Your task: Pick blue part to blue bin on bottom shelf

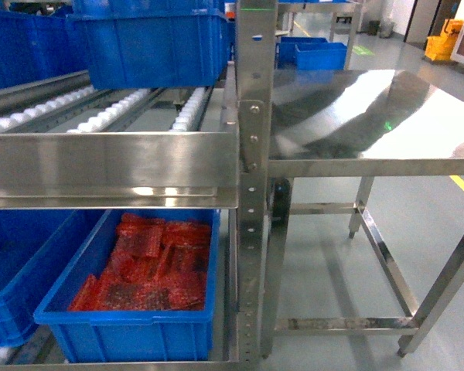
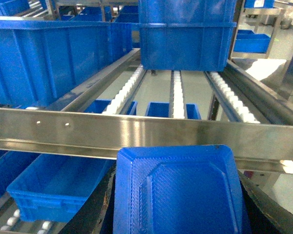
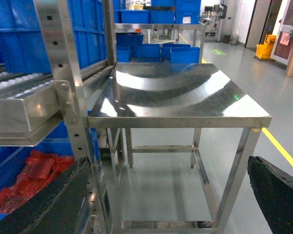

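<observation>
a flat blue ribbed plastic part is held clamped between the dark fingers of the left gripper, level before the steel front rail. the right gripper is spread open, nothing between its fingers, facing the steel side table.

Head and right wrist views share the steel side table; left wrist faces rollers.

Bright, even overhead lighting filled all three views. Broad glare washed across the steel side table top, and highlights streaked the rack's front rail. Focus was slightly soft throughout; the blue part nearest the left wrist camera appeared mildly blurred.
</observation>
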`<state>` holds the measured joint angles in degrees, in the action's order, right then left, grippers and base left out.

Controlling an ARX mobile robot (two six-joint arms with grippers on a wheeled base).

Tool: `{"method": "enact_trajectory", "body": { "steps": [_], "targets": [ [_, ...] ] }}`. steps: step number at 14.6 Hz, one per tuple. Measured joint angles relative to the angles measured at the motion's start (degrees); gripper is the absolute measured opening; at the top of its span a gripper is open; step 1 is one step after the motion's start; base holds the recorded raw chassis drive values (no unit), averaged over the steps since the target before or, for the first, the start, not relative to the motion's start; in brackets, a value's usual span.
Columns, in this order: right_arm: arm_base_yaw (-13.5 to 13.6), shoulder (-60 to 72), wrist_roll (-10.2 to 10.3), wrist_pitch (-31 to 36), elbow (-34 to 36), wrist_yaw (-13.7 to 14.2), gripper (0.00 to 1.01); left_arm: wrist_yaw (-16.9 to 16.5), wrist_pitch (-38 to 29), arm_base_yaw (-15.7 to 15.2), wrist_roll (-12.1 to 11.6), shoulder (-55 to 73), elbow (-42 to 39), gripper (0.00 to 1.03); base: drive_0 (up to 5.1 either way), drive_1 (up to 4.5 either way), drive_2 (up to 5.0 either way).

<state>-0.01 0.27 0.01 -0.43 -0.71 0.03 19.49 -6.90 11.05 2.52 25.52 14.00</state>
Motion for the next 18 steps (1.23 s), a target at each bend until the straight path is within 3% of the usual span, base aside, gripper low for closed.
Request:
{"method": "enact_trajectory", "body": {
  "steps": [18],
  "targets": [
    [0.0, 0.0, 0.0, 0.2, 0.0, 0.0, 0.98, 0.0, 0.0, 0.0, 0.0, 0.0, 0.0, 0.44, -5.0, 2.32, 2.4]
  ]
}}
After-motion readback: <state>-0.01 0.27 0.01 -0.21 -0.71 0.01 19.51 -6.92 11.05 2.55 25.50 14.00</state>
